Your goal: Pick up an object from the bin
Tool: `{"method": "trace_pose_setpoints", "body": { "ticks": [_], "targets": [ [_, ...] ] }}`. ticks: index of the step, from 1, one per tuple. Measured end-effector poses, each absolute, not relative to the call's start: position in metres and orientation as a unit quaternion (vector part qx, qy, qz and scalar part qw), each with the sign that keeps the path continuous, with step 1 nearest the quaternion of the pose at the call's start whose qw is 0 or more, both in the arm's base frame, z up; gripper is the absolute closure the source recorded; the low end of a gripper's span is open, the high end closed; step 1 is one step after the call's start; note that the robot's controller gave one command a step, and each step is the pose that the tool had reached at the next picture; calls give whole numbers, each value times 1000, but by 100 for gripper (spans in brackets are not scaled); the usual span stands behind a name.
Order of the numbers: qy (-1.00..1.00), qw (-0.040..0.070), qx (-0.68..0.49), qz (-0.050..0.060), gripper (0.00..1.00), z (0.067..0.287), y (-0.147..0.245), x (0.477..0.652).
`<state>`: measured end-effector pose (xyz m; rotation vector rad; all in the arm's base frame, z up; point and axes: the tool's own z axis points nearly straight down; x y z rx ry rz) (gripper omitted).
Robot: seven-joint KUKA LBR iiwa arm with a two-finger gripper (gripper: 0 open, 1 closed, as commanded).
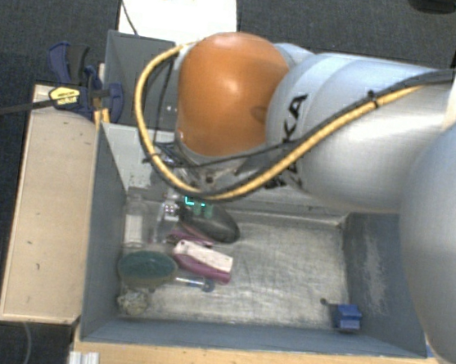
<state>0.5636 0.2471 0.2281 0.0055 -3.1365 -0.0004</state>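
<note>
Currently gripper low under orange cover, apart or together unclear. Dark grey oval object just beside it. White-pink piece, green round brush near. Blue block well apart.

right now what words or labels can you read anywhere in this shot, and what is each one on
"KA": black lettering on the arm. It looks like part of a longer brand name, but the yellow cable crosses it and the rest cannot be read.
White and pink object: no readable text.
Blue piece: too small to show any text.
</note>
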Motion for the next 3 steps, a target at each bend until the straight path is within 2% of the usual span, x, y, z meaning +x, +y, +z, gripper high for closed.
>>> {"method": "trace_pose_setpoints", "body": {
  "ticks": [1,2,3],
  "targets": [
    [-970,-3,-242,-2,0,101,218,521],
    [-970,-2,-245,-3,100,102,219,521],
    [-970,-4,-245,-3,100,224,220,531]
  ]
}}
